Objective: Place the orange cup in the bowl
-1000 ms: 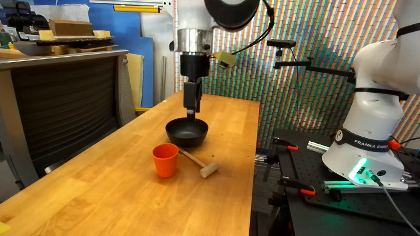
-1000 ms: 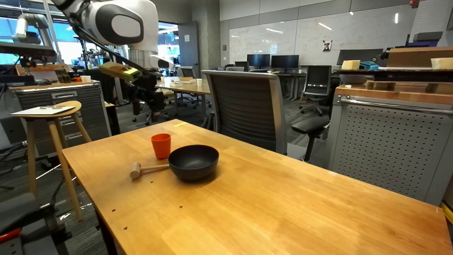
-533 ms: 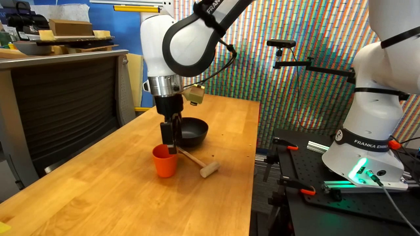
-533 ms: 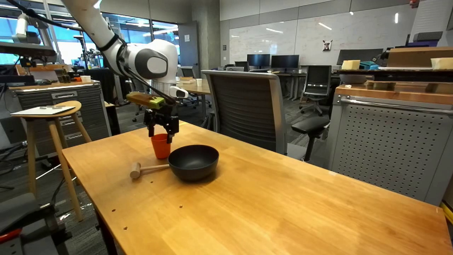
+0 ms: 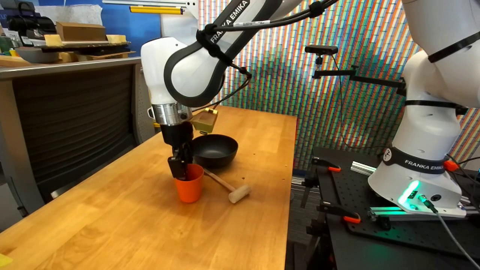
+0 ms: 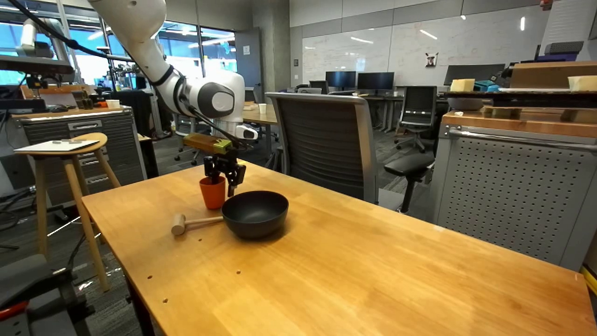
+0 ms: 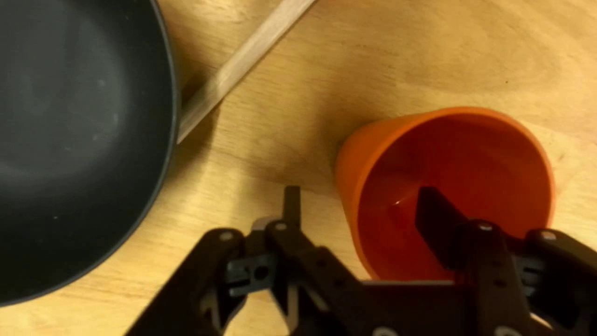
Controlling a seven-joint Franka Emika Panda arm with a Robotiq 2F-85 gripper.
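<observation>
The small, tapered cup of orange-red plastic [image 5: 189,192] stands upright on the light-brown wooden surface [image 5: 150,225], outside the round, matte black bowl [image 6: 254,228] and just beside it. In the wrist view, a strip of bare wood separates the cup from the bowl.

The black two-finger hand [image 6: 223,185] points downward over the cup with its fingers spread. One finger [image 7: 292,210] is positioned outside the cup, on the side facing the bowl; a gap shows between this finger and the cup wall. The opposite finger [image 7: 436,224] is positioned at the cup's mouth, within the outline of the rim. The part of the cup wall nearest the bowl lies between the two fingers. Contact between the inner finger and the cup, and the depth of its tip, cannot be determined.

A pale wooden mallet [image 5: 239,194] with a cylindrical head lies on the surface beside both items. The end of its handle meets the outline of the bowl; whether the two touch cannot be determined.

The white robot arm [image 5: 195,71] with black trim extends above the hand. A dark, ribbed-back office chair [image 6: 324,144] stands along the edge of the surface.
</observation>
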